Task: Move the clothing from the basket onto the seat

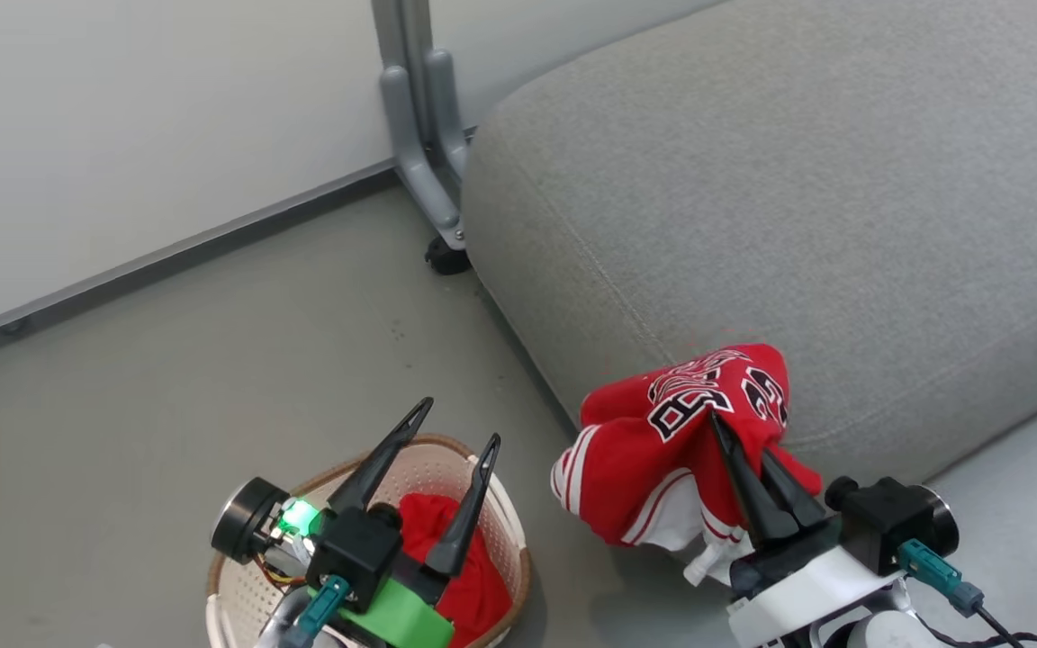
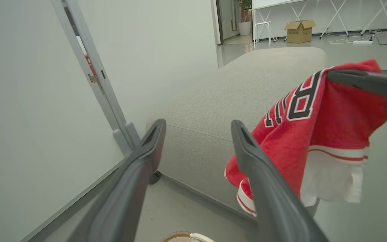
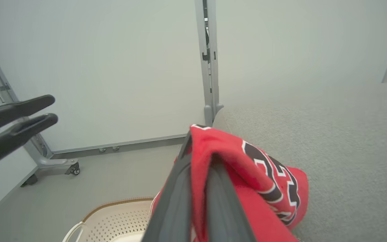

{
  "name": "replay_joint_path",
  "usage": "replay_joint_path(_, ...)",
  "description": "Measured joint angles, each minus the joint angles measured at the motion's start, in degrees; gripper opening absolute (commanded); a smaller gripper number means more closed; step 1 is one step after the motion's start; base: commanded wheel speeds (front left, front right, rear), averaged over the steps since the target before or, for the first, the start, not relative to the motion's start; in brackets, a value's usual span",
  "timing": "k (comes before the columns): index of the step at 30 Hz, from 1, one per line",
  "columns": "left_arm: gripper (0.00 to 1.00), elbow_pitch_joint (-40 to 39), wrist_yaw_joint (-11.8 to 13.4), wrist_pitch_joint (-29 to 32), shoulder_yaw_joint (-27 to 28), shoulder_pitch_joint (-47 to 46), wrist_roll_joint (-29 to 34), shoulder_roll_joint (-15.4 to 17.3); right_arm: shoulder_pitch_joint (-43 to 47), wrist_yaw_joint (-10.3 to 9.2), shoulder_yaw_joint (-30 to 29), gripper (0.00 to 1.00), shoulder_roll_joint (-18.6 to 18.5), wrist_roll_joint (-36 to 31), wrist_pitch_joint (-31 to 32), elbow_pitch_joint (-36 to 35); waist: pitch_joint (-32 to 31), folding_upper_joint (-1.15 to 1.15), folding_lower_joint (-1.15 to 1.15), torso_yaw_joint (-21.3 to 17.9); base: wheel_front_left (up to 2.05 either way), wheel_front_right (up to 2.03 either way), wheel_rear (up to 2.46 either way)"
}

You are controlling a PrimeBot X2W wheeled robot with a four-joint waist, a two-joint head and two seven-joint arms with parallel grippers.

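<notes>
Two grippers, right gripper (image 1: 739, 434) pressed shut pinching red jersey (image 1: 653, 432), jersey hanging off the floor (image 1: 302, 315) by grey seat's (image 1: 798, 180) front edge, left gripper (image 1: 462, 419) spread wide over basket (image 1: 433, 470), another red garment (image 1: 482, 585) inside basket

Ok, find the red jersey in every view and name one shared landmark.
Head view: jersey lower right of centre, pinched in the right hand.
Left wrist view: jersey at right.
Right wrist view: jersey at bottom centre.
Shared landmark: the grey seat.
</notes>
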Motion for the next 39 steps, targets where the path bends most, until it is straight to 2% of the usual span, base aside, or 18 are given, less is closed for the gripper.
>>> replay_joint_path(7,1.0,1.12,-2.46,-0.12,-2.3,-0.29,1.22,0.92,1.59,0.0,-5.31,0.0,1.41,-2.0,0.0,-4.0,3.46,0.0,0.0,-5.16,0.0,0.0,0.0)
replay_joint_path(12,1.0,1.88,-4.22,-0.21,-4.22,-2.31,1.8,1.19,2.85,0.01,-7.72,0.0,2.66,-3.02,0.0,-5.67,6.53,0.0,0.0,-6.78,0.0,0.0,0.0)
replay_joint_path(18,1.0,2.24,-4.87,0.1,-5.14,-4.13,2.36,1.72,2.95,0.01,-9.15,0.0,3.89,-3.36,0.0,-5.92,9.47,0.0,0.0,-7.92,0.0,0.0,0.0)
replay_joint_path(24,1.0,-0.13,-4.93,2.76,-5.76,-5.05,3.26,2.86,-6.34,0.01,-10.84,0.0,3.76,-2.65,0.0,-5.13,12.68,0.0,0.0,-8.27,0.0,0.0,0.0)
replay_joint_path(29,1.0,-4.33,-4.78,5.66,-5.75,-5.65,3.97,4.81,-22.21,0.03,-10.62,0.0,-0.02,-0.36,0.01,-1.45,16.68,0.0,0.0,-8.32,0.0,0.0,0.0)
replay_joint_path(31,1.0,-5.88,-5.12,6.97,-6.53,-6.59,4.59,5.66,-28.31,0.04,-12.94,0.0,-1.43,1.34,0.0,0.14,18.46,0.0,0.0,-8.16,0.0,0.0,0.0)
replay_joint_path(39,1.0,-11.37,-5.42,10.04,-5.21,-12.18,5.43,7.61,-48.97,0.04,-17.64,0.0,-12.3,4.75,-0.01,9.7,26.73,0.0,0.01,-4.96,0.0,0.0,0.0)
